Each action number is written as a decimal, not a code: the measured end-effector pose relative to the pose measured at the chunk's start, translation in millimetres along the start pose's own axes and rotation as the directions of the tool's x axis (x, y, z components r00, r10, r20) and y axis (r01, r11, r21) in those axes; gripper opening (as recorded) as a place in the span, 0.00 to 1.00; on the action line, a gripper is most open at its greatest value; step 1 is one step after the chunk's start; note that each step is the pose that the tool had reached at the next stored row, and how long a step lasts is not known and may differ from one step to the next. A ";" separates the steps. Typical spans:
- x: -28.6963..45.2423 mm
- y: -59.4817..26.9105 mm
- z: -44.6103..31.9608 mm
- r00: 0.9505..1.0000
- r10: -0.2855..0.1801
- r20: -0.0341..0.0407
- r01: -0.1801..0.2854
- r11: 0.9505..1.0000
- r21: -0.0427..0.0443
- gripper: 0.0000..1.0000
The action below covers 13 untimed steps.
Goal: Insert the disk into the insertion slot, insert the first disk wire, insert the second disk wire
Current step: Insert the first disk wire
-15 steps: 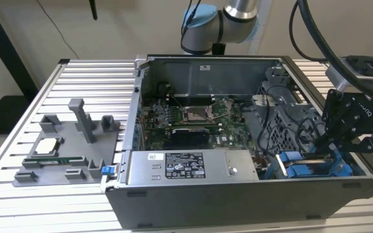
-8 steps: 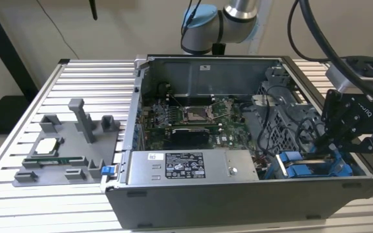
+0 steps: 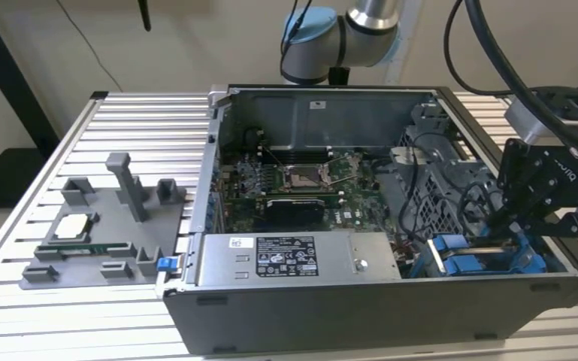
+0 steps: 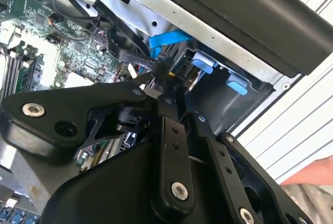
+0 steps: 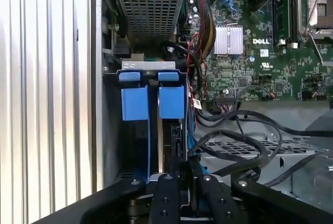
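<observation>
Where the ribbed aluminium table (image 3: 118, 128) carries the open computer case (image 3: 369, 308), the exterior view has the black gripper (image 3: 497, 239) lowered into the case's near corner on the exterior view's right. Its tips are down among the bright blue plastic of the insertion slot (image 3: 529, 262). A boxy silver power supply (image 3: 299, 259) with a dark label lies along the near wall, and the green motherboard (image 3: 299, 180) lies flat behind it. On the exterior view's left, apart from the case, stands a matt grey moulded fixture (image 3: 128, 195) holding a square processor (image 3: 73, 224) and a slim memory stick (image 3: 83, 250).

In the second wrist view, the gripper's black linkage bars, studded with bright screw heads, taper to fingers (image 4: 171, 130) drawn together at the tips. A glossy black wire (image 4: 136, 59) ends in a plug right at those tips; whether they pinch it I cannot tell. A flat blue ribbon cable (image 4: 166, 40) bends just beyond, near two blue plastic tabs (image 4: 237, 84).

In the first wrist view, the disk (image 5: 171, 101) stands on edge in its blue carrier inside the grey sheet-metal slot, just beside a second blue carrier (image 5: 135, 104). The fingers meet at the disk's edge closest to the camera. Looped black cables (image 5: 250, 130) lie over a perforated metal floor (image 5: 234, 148) next to the slot.
</observation>
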State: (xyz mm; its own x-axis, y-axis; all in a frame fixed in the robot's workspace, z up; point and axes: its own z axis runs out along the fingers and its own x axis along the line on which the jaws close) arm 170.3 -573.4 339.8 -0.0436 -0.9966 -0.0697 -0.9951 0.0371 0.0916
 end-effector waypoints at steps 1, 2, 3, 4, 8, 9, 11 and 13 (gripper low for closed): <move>0.0 0.0 0.1 1.000 -0.001 0.000 0.001 1.000 0.000 0.00; 0.0 -0.1 0.2 1.000 -0.002 0.001 0.002 1.000 0.000 0.00; 0.0 -0.1 0.5 1.000 -0.002 0.001 0.002 1.000 0.000 0.00; 0.0 -0.2 0.8 1.000 -0.002 0.001 0.002 1.000 0.000 0.00; 0.0 -1.1 1.6 1.000 -0.003 0.003 0.003 1.000 -0.001 0.00; 0.0 -1.2 1.5 1.000 -0.003 0.003 0.003 1.000 0.000 0.00; 0.1 -1.6 1.7 1.000 -0.003 0.002 0.003 1.000 0.000 0.00; 0.2 -2.2 3.1 1.000 -0.003 0.002 0.003 1.000 0.000 0.00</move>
State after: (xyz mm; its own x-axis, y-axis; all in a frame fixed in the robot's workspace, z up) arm 172.2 -573.4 336.5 -0.0406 -0.9965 -0.0724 -0.9952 0.0339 0.0917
